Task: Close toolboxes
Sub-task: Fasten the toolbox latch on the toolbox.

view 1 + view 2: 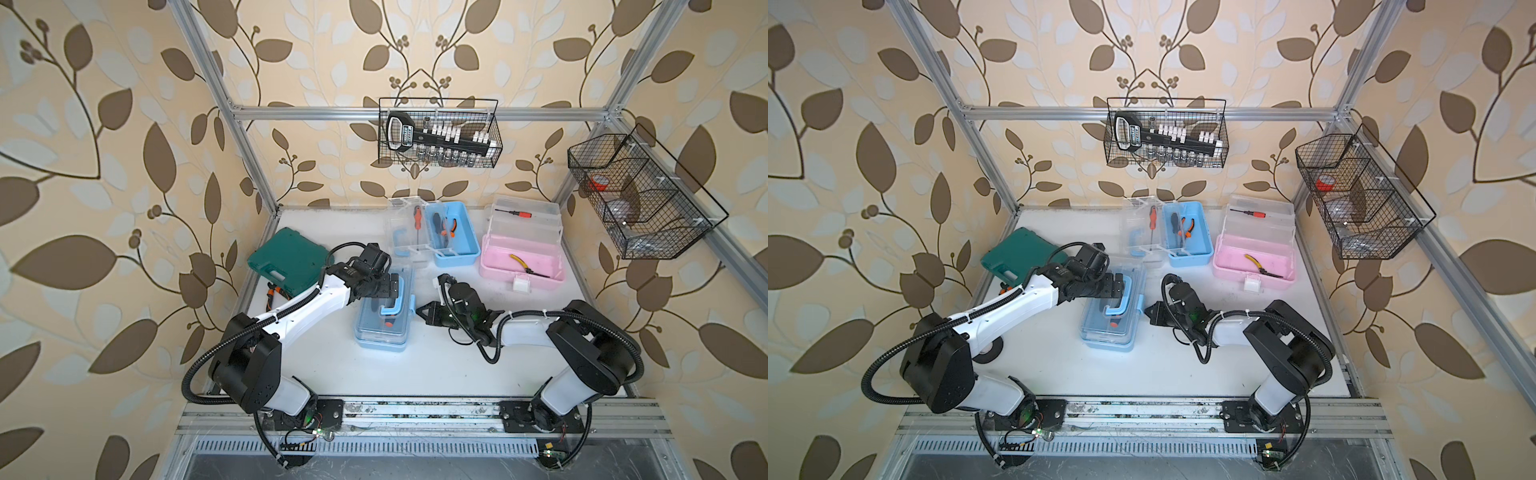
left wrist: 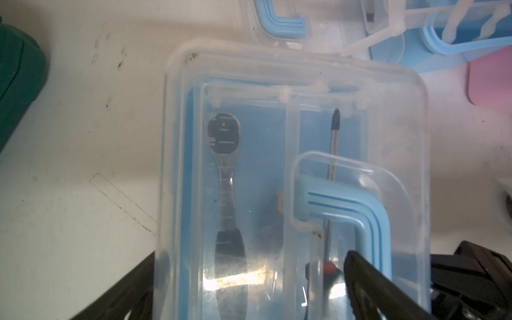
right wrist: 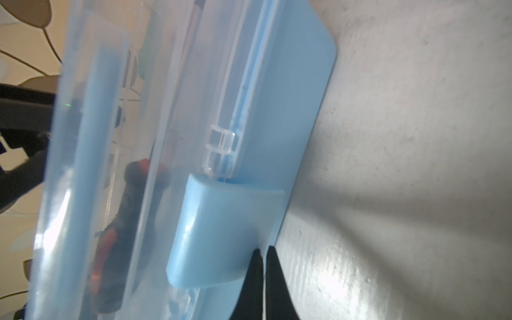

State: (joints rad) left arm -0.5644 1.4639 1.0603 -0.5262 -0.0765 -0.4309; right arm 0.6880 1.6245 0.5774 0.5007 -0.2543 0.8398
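Open tabletop (image 1: 332,374) before nearest toolbox (image 1: 382,332)

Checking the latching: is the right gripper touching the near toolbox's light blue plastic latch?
Touching. In the right wrist view the right gripper, shut, meets the light blue plastic latch tip-first, no gap.

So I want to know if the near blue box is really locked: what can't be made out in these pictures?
- The clasp of the near blue box: right wrist view, the shut right gripper covers one corner; snapped home or not, cannot tell.
- The left gripper: left wrist view, cut off by the bottom edge; whether it presses the lid is unclear.
- The side basket: both top views, contents too small behind the mesh to name.
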